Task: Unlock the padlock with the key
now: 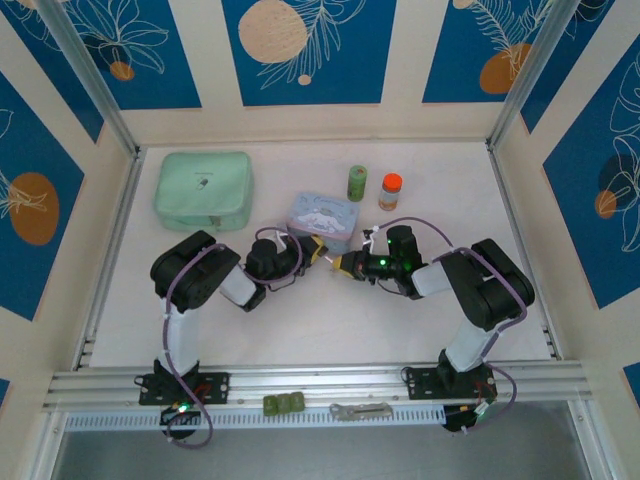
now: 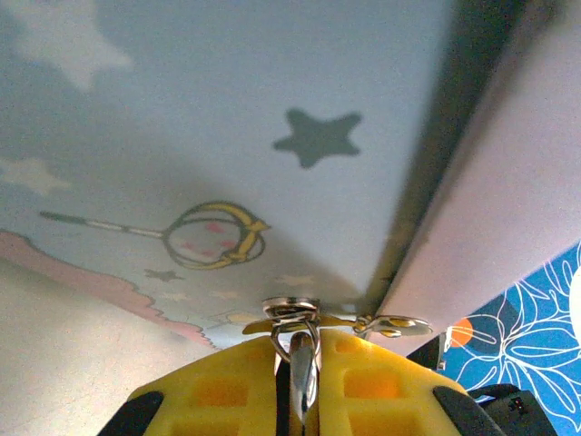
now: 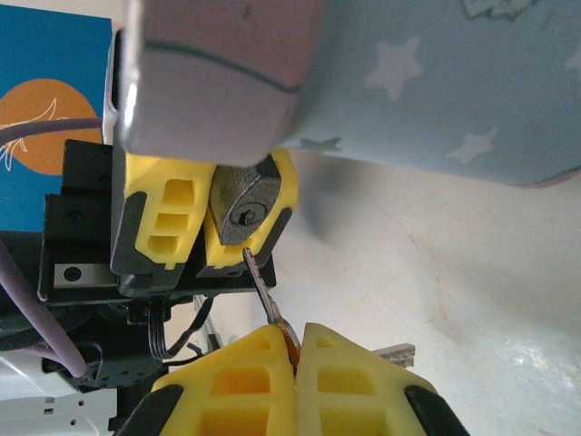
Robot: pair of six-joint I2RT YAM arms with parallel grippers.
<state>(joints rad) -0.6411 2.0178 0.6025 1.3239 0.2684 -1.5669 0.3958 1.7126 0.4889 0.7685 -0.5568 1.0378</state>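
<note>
The padlock point(image 3: 243, 211), a small dark grey body with its round keyhole facing the right wrist camera, sits pinched in my left gripper's yellow fingers point(image 3: 168, 213), tight under the pale blue tin point(image 3: 436, 82). My right gripper point(image 3: 297, 336) is shut on the head of the thin silver key point(image 3: 261, 283). The blade slants up and its tip rests just below the keyhole, outside it. From above, my left gripper point(image 1: 313, 252) and right gripper point(image 1: 343, 264) meet tip to tip in front of the tin point(image 1: 323, 218). My left gripper point(image 2: 300, 341) is shut on silvery metal, with a thin loop at its tips.
A second small key point(image 3: 397, 351) hangs beside the right fingers. A mint green pouch point(image 1: 203, 188) lies at the back left. A green can point(image 1: 357, 183) and an orange-lidded bottle point(image 1: 390, 191) stand behind the tin. The tin's starred face point(image 2: 272, 136) is very close to the left fingers.
</note>
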